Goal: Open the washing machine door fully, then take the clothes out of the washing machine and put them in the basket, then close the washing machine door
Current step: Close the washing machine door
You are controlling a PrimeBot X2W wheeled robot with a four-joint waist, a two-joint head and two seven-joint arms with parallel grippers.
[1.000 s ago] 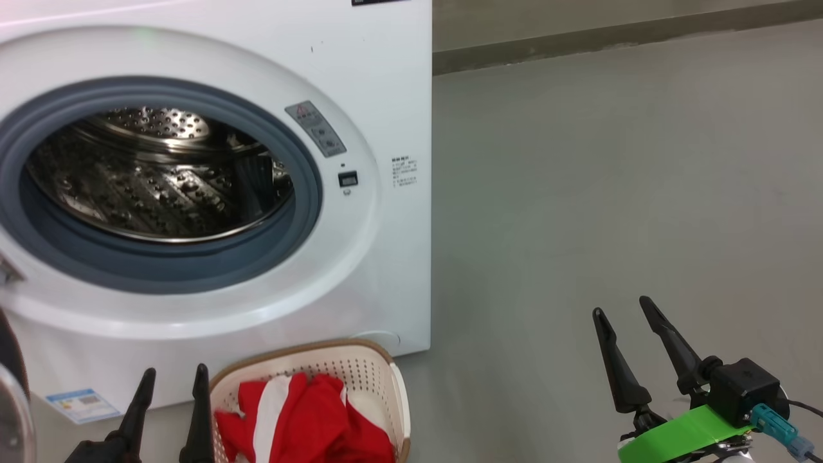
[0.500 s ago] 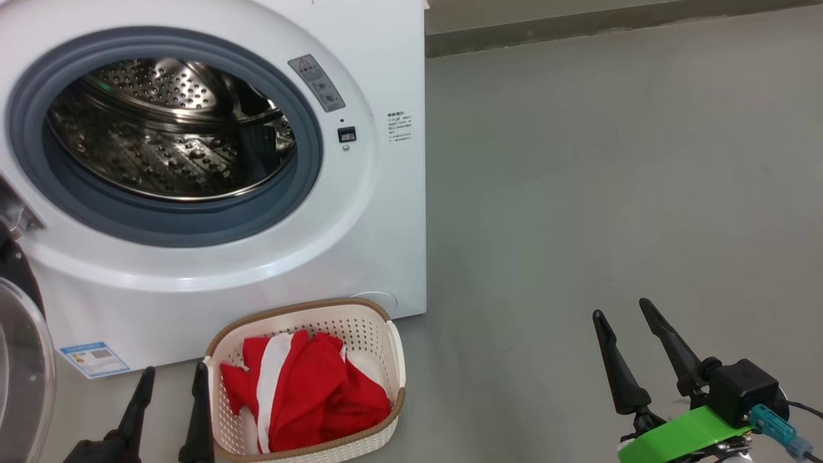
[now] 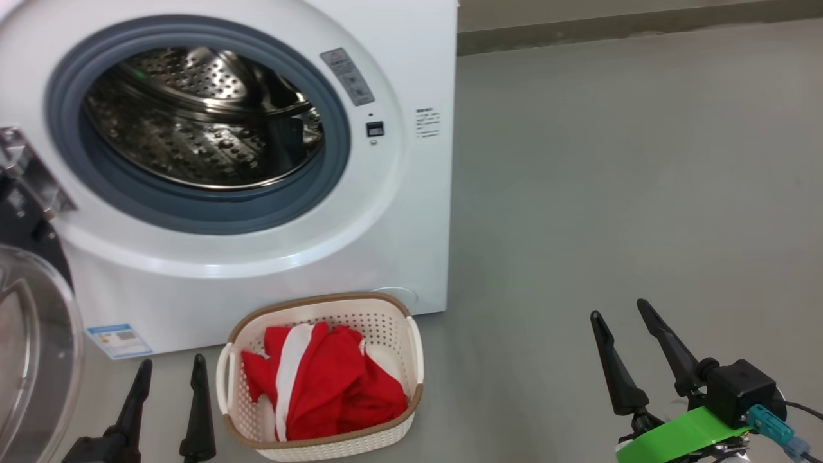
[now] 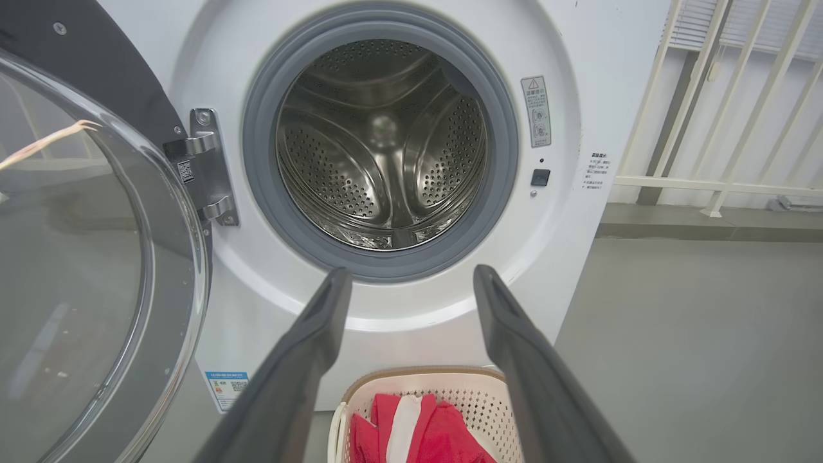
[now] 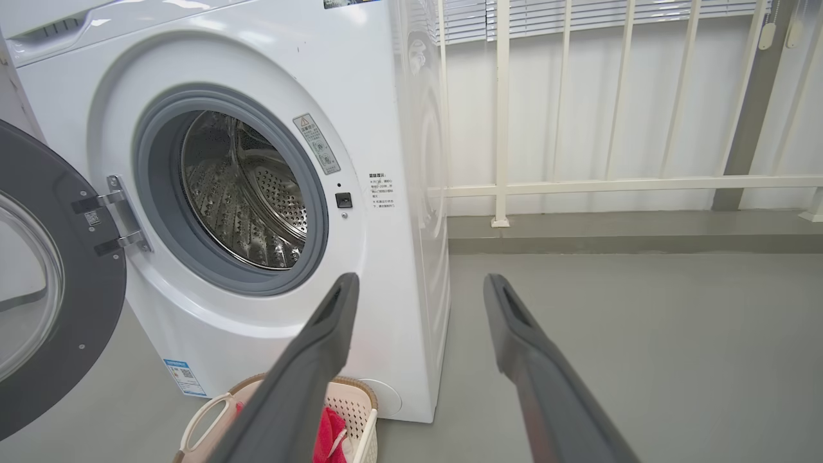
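The white washing machine (image 3: 398, 212) stands with its steel drum (image 4: 382, 151) bare of laundry. Its door (image 4: 77, 257) hangs swung out to the left on a chrome hinge (image 4: 209, 167), and its black rim (image 5: 64, 308) also shows in the right wrist view. Red clothes (image 3: 321, 382) with a white stripe lie in the cream basket (image 3: 411, 350) on the floor in front of the machine. My left gripper (image 3: 170, 370) is open just left of the basket. My right gripper (image 3: 617, 312) is open over bare floor far to the right.
Grey floor (image 3: 611, 161) spreads to the right of the machine. A white railing (image 5: 578, 186) and a low kerb run behind it. A blue label (image 3: 119, 339) sits low on the machine front.
The head camera has shifted, so the machine and basket sit further right and the basket shows whole. More of the open door shows at the left. Both grippers stay open.
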